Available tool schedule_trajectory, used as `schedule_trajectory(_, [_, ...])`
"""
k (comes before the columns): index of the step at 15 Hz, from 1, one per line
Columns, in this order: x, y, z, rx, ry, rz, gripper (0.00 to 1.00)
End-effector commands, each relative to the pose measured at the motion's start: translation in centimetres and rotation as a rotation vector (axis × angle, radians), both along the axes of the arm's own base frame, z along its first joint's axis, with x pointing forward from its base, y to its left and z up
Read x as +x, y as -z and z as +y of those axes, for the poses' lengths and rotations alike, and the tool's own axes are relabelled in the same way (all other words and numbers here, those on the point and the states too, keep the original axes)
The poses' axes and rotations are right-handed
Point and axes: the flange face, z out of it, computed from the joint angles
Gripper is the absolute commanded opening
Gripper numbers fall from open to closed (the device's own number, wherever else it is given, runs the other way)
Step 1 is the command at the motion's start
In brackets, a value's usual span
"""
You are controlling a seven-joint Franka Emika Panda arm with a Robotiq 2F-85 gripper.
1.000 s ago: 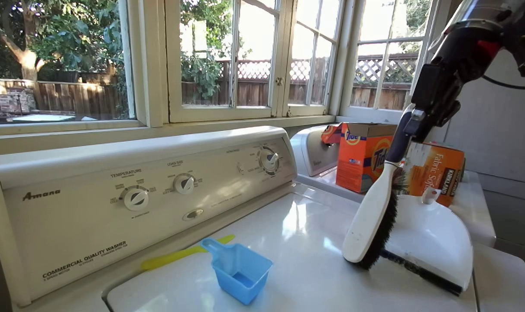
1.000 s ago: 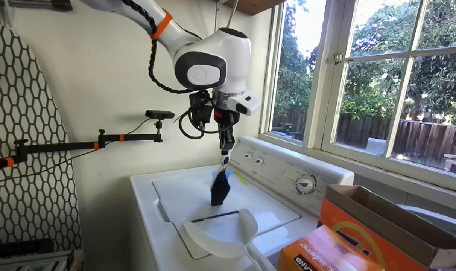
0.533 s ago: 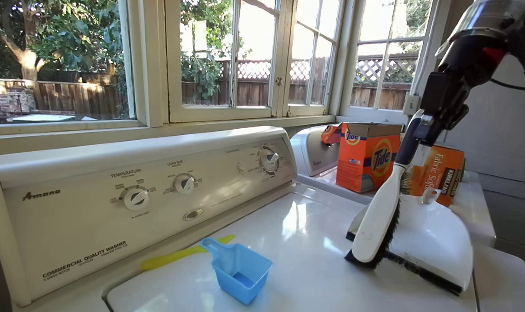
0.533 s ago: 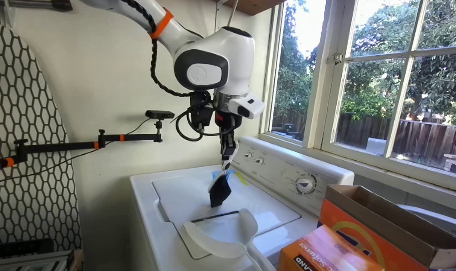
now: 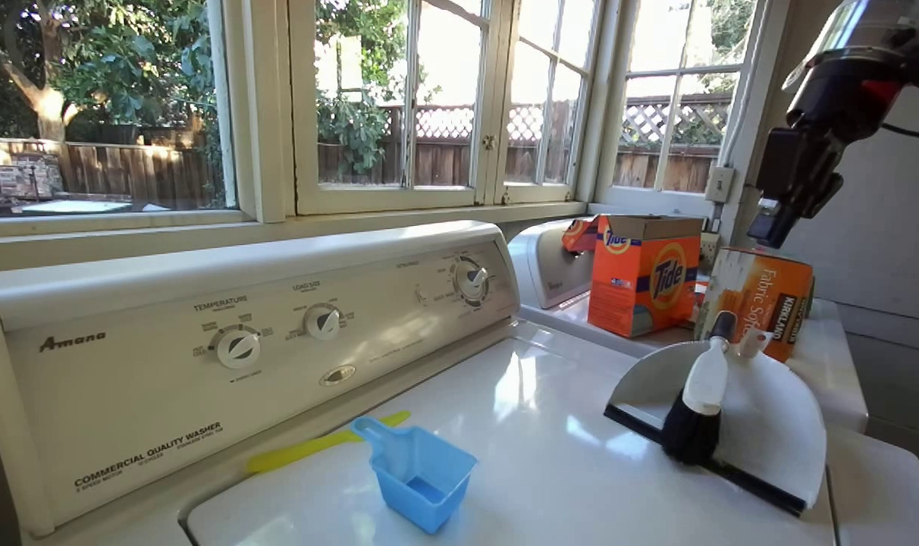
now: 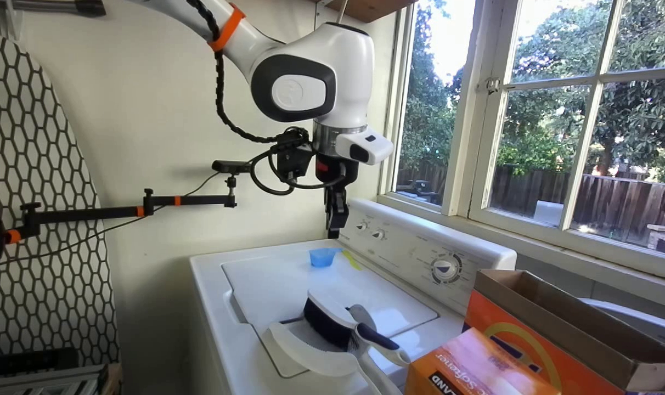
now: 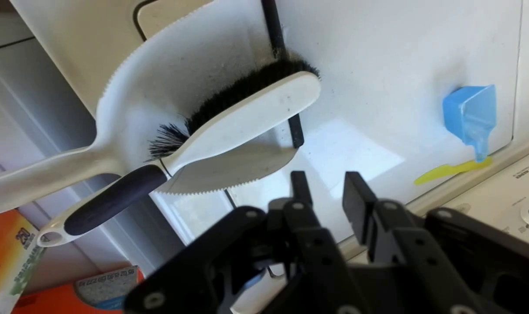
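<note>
My gripper is open and empty above the white washer lid, as its parted fingertips (image 7: 325, 181) show in the wrist view. It also shows in both exterior views (image 5: 767, 227) (image 6: 334, 229). A white brush with black bristles and a dark grip (image 7: 255, 115) lies across the white dustpan (image 7: 135, 96), below and apart from the gripper. The brush (image 5: 707, 383) (image 6: 324, 315) and dustpan (image 5: 778, 432) (image 6: 316, 359) show in both exterior views. A blue scoop (image 5: 423, 478) (image 7: 469, 114) and a yellow knife-shaped tool (image 5: 308, 453) (image 7: 450, 170) lie near the control panel.
The washer's control panel (image 5: 384, 303) rises along the window side. An orange Tide box (image 5: 641, 284) and an orange fabric softener box (image 5: 766, 292) stand beyond the dustpan. A camera on a black bar (image 6: 190, 200) reaches in from the side.
The gripper held the brush upright by its handle earlier. Now it has let go, and the brush lies on the dustpan. The gripper has moved away from the control panel's Amana end.
</note>
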Motion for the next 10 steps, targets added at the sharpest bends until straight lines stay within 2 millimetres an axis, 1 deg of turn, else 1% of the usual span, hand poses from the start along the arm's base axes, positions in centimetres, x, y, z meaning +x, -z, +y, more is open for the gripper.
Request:
schedule_trajectory(1, [-1.1, -0.5, -0.5, -0.029, 0.014, 0.023, 0.07])
schedule_trajectory(2, [-1.1, -0.6, -0.5, -0.031, 0.013, 0.023, 0.07])
schedule_trajectory(3, [-1.0, -0.8, -0.5, -0.028, 0.022, 0.015, 0.29])
schedule_trajectory(4, [-1.0, -0.9, -0.3, -0.02, 0.035, 0.005, 0.54])
schedule_trajectory(5, [-0.8, -0.9, -0.1, -0.01, 0.067, -0.005, 0.54])
schedule_trajectory(6, [-0.5, -0.8, 0.2, 0.002, 0.112, -0.01, 0.59])
schedule_trajectory(9, [0.2, -0.1, 1.4, 0.012, 0.246, -0.001, 0.81])
schedule_trajectory(10, [0.1, -0.9, 0.7, 0.015, 0.168, -0.004, 0.65])
